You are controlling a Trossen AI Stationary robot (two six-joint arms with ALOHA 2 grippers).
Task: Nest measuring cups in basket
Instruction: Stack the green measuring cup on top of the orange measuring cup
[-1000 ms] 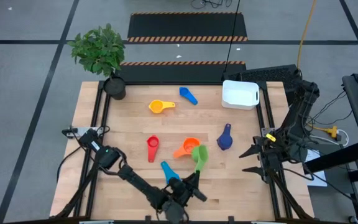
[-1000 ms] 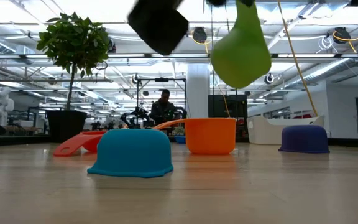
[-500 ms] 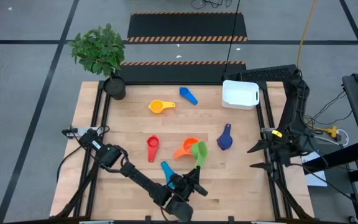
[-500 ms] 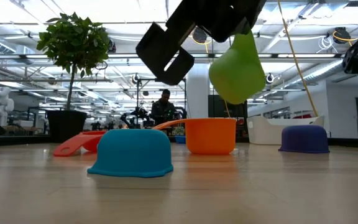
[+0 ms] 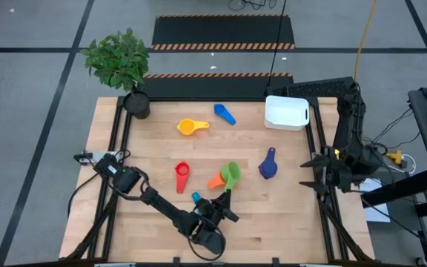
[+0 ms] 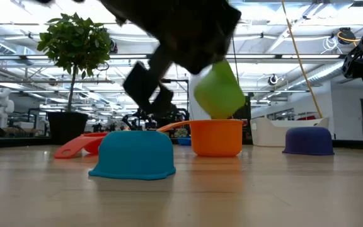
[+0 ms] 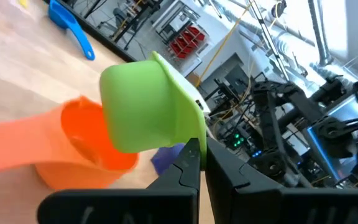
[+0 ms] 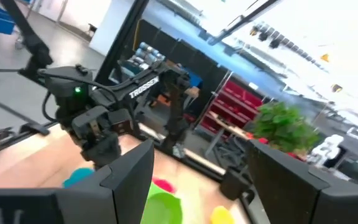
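The left gripper (image 5: 224,194) was clenched on the handle of the green cup (image 5: 230,173), holding it off the surface just above the orange cup (image 5: 217,180), with the light blue cup (image 6: 135,155) upside down on the wood close by. The right gripper (image 5: 308,174) hung released at the surface's right edge, grasping nothing. The red cup (image 5: 181,176), yellow cup (image 5: 190,127), mid blue cup (image 5: 224,113) and navy cup (image 5: 268,165) lay apart on the surface, and the white basket (image 5: 286,113) sat at the far right corner
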